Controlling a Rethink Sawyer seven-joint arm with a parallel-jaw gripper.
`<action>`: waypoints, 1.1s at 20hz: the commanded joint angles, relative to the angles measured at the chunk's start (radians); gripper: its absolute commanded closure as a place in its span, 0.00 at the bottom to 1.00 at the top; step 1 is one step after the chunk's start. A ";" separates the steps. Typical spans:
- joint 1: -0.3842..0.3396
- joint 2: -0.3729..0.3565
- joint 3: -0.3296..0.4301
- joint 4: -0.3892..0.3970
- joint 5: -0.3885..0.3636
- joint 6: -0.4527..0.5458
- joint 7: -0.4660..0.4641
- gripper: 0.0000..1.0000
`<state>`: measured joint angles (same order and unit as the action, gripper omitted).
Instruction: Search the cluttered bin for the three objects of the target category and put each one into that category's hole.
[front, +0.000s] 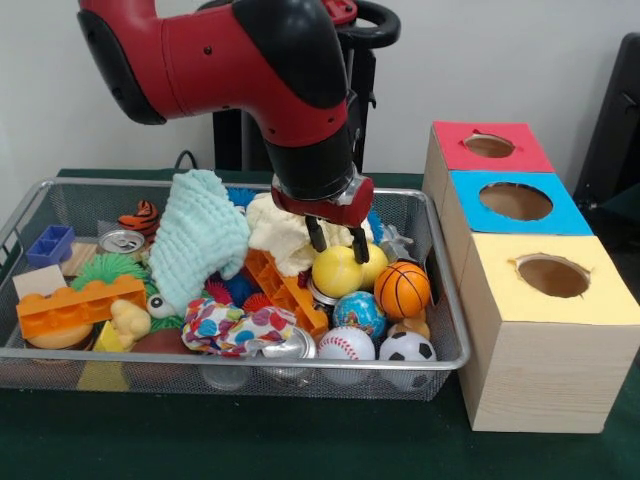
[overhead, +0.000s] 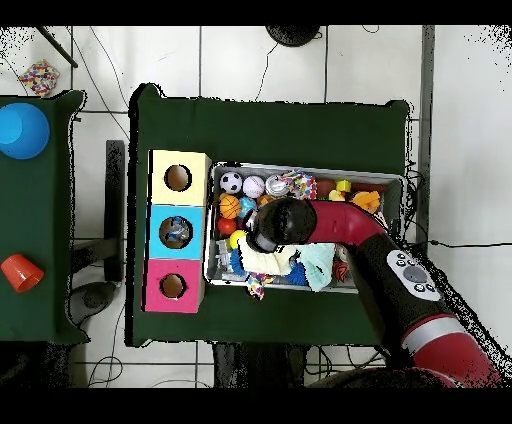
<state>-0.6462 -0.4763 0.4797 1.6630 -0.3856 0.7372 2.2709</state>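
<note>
Your hand (front: 338, 243) is down inside the wire bin (front: 445, 330), its two dark fingers (front: 316, 234) spread apart and reaching onto the top of a yellow ball (front: 337, 272), which they straddle without clearly clamping. Just beside the hand, toward the boxes, sits a small basketball (front: 402, 289). Below the hand, at the bin's near wall, lie a globe-patterned ball (front: 360, 311), a baseball (front: 346, 345) and a soccer ball (front: 407, 348). On the hand's other side, a pale green knitted cloth (front: 200, 235) lies between orange building bricks (front: 80, 303). Outside the bin, beyond the basketball, three wooden boxes stand in a row on the green counter (front: 300, 440), each with a round hole on top: yellow (front: 552, 275), blue (front: 516, 201) and red (front: 489, 146).
</note>
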 joint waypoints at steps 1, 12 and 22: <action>-0.047 0.111 0.125 -0.022 0.002 0.079 -0.269 0.00; -0.066 0.054 0.139 0.052 -0.018 0.059 -0.201 0.00; -0.141 0.056 0.233 0.143 0.037 0.061 -0.202 0.00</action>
<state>-0.7381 -0.4519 0.6097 1.7393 -0.3778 0.7550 2.2709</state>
